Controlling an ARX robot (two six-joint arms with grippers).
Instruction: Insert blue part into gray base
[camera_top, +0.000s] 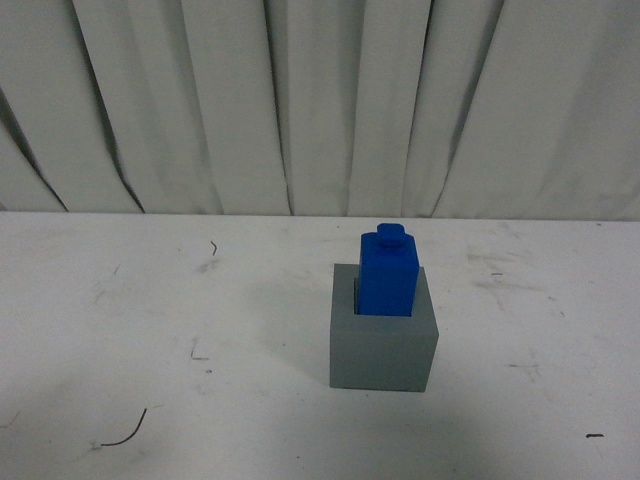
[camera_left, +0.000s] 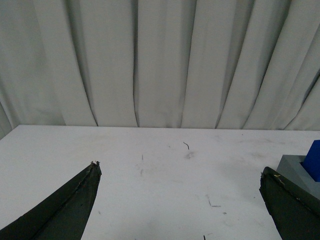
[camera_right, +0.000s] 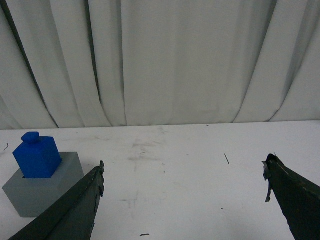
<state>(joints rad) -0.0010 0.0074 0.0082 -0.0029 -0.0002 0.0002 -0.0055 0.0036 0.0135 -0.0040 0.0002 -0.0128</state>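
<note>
Front view: the blue part (camera_top: 388, 272) is standing upright in the square recess of the gray base (camera_top: 384, 342), its lower end sunk below the base's top rim and its round knob pointing up. The base is sitting on the white bench (camera_top: 150, 330), a little toward the right of the middle and about midway between the far edge by the curtain (camera_top: 300, 100) and the near edge. Neither arm is showing here, and nothing is touching the two blocks.

Left wrist view: the left gripper (camera_left: 180, 172) is hanging over bare bench with its jaws spread wide and nothing between them. One dark finger (camera_left: 65, 207) is showing at one side of the picture, the other at the opposite side. The gray base (camera_left: 295, 167) and a sliver of the blue part (camera_left: 313, 159) are peeking out just past that second finger, outside the gap, apart from the pads.

Right wrist view: the right gripper (camera_right: 184, 177) is likewise standing wide and empty above the bench. The blue part (camera_right: 36, 156) is sitting in the gray base (camera_right: 40, 187) beyond the outer side of one finger (camera_right: 75, 210), near it but not between the two fingers; whether that finger is touching the base I cannot tell.
</note>
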